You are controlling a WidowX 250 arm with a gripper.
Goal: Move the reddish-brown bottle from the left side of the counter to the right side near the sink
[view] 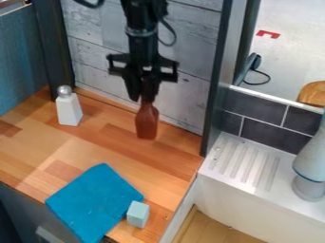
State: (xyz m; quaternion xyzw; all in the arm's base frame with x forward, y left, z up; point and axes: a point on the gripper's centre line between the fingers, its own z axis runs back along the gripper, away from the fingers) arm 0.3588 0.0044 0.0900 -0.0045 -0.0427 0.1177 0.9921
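black two-finger gripper (144, 96), fingers clamped on a reddish-brown bottle-shaped object (147, 124), flat blue cloth (92, 201) by pale-blue cube (138, 214), silver-topped white bottle (68, 110), wood-grained bench (171, 164)

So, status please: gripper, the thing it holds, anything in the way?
Gripper shut on brown bottle-shaped piece, near back wall. Contact with counter unclear. White shaker standing to one side; blue cloth and small block in front.

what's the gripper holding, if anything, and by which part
The gripper holds a brown thing by its narrow upper end, between its fingers, with the wider end hanging down.
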